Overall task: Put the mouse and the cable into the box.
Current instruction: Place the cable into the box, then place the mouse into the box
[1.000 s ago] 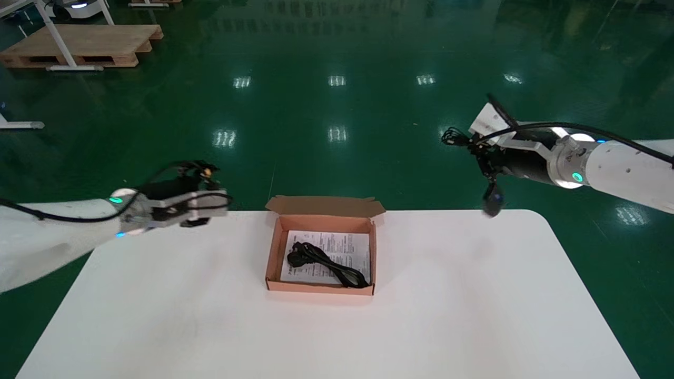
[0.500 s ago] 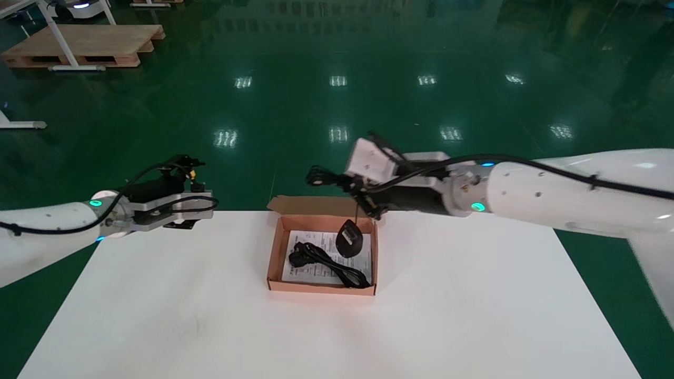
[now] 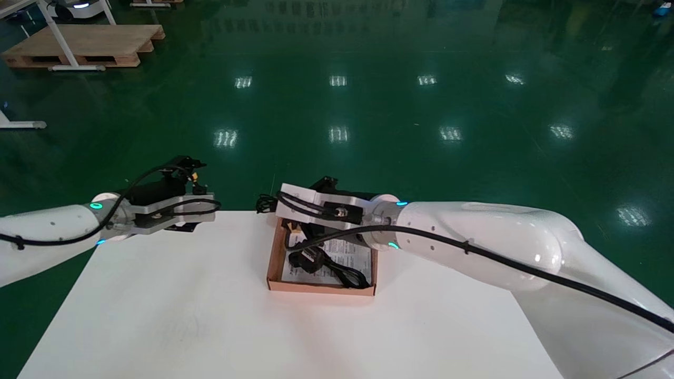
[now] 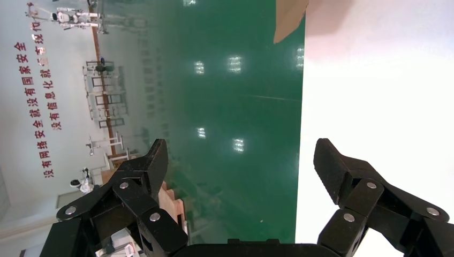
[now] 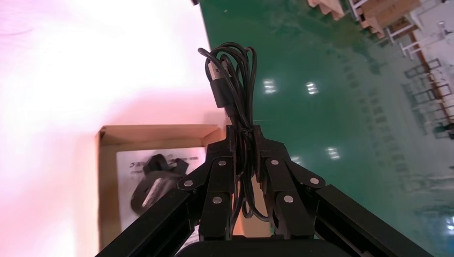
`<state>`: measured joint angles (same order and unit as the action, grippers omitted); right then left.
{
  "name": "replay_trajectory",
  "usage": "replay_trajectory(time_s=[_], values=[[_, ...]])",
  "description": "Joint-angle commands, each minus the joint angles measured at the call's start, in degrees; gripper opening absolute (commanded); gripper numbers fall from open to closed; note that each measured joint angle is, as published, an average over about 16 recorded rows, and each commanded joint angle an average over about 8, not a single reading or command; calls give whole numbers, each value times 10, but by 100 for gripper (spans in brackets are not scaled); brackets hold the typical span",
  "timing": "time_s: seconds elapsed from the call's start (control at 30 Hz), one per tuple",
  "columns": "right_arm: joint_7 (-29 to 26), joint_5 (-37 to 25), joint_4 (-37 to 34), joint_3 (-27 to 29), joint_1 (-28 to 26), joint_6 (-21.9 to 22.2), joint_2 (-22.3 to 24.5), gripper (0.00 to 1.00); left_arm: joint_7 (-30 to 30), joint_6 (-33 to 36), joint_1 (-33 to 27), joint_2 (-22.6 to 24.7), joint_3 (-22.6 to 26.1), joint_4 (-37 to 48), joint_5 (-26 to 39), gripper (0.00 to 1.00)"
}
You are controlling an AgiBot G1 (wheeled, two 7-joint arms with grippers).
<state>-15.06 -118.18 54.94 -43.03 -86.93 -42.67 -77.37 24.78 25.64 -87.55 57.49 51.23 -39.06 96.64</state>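
While the left arm sits parked, right gripper (image 3: 277,205) (image 5: 243,134): reaches across from the right and hangs over the far-left corner of the box (image 3: 321,287) (image 5: 160,134).
Right grip: fingers pinched tight on the cord bundle (image 3: 265,202) (image 5: 235,69), no gap either side of it.
Cord bundle: thin black cord in a coil, sticking out past the fingertips beyond the box's far-left corner; USB plug (image 5: 219,88) shows at the free end.
Mouse: can't make it out. It's either under the right gripper or lost among the dark shapes in the box.
Power cable (image 3: 337,269): thick and black, lies inside the box, running from its left half to the near-right corner, on top of the paper sheet (image 3: 347,252) (image 5: 128,160).
Box: open brown cardboard, flat on the table (image 3: 158,305) (image 4: 375,80), mid-table toward the far edge.
Paper sheet: printed, covers the box bottom.
Left gripper (image 3: 202,213) (image 4: 243,155): at the far-left edge of the table, well apart from the box.
Left grip: fingers spread wide with nothing between them; the wrist view shows only table edge and green floor (image 3: 337,105) in the gap.
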Motion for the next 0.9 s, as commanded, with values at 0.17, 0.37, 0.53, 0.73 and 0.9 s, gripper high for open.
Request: replay_trajectory(time_s=[0.17,0.37,0.53,0.73,0.9], values=[[-58,-52,-16,-48,7,44,-4,7,-46,-3,3,-8,11,-25,31,100],[-111,-87,-39,-79,9,61,-4,82,-74,-4,4,-13,17,-39,52,100],[-118,-94,-44,-88,9,63,-4,100,-79,-4,5,-15,19,-43,57,100],[-113,-90,-42,-83,9,61,-4,100,-76,-4,5,-14,18,-41,54,100],[-111,-86,-40,-79,8,60,-4,100,-74,-4,5,-14,17,-39,52,100]])
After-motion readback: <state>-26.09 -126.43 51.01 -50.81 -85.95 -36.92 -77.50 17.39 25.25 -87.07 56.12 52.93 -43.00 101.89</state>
